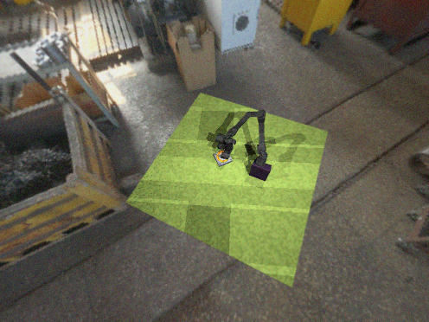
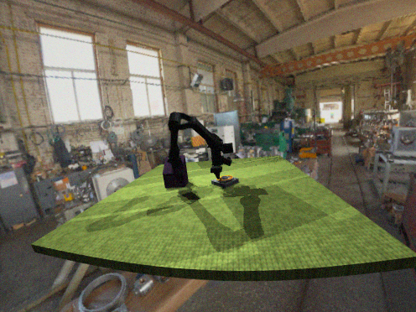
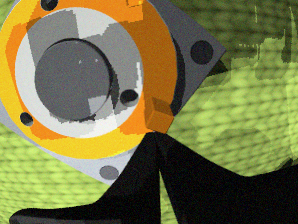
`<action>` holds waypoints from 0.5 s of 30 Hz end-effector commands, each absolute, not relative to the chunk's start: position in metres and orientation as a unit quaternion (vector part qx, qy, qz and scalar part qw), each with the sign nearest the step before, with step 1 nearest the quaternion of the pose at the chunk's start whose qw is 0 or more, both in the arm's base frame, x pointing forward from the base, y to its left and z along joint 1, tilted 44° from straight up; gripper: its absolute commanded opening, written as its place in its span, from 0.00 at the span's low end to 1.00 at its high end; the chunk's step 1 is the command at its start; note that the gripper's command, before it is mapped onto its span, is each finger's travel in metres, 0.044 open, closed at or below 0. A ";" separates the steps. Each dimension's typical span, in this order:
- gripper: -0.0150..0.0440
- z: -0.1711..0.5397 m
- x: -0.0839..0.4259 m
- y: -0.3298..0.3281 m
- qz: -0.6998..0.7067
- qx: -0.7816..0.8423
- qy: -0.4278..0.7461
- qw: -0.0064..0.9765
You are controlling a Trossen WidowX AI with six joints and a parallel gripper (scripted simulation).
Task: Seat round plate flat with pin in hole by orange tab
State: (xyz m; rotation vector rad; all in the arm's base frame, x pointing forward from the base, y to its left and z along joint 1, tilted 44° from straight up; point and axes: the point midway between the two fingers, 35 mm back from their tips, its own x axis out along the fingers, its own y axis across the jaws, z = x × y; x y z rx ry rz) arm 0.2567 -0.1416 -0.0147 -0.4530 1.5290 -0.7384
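Note:
The round plate (image 1: pixel 218 154) (image 2: pixel 228 178) (image 3: pixel 86 151) has a yellow-orange outer ring and a white-grey inner ring. It sits around the grey post (image 3: pixel 71 80) on the square grey base (image 1: pixel 221 164) (image 2: pixel 226 184) (image 3: pixel 192 80). A dark shadow gap shows beside the plate's right edge in the wrist view. The orange tab (image 3: pixel 159 117) points to the lower right there, with a dark hole (image 3: pixel 129 96) just inward of it. The pin cannot be made out. My gripper (image 2: pixel 217 177) (image 3: pixel 154 139) is shut and empty, its tips at the tab's outer end, seemingly touching it.
The base lies on a green mat (image 1: pixel 264 225) (image 2: pixel 168 247). The arm's dark purple mounting block (image 1: pixel 260 171) (image 2: pixel 174 173) stands on the mat beside the base. Dark round marks (image 3: pixel 201 52) (image 3: pixel 109 172) show at two base corners in the wrist view.

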 end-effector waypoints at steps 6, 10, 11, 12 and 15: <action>0.25 -0.007 0.267 -0.148 -0.325 -0.200 0.667 0.640; 0.25 -0.005 0.271 -0.150 -0.326 -0.200 0.667 0.640; 0.25 -0.005 0.272 -0.150 -0.326 -0.200 0.667 0.640; 0.25 -0.004 0.273 -0.151 -0.326 -0.200 0.667 0.640; 0.25 -0.003 0.276 -0.152 -0.326 -0.199 0.667 0.640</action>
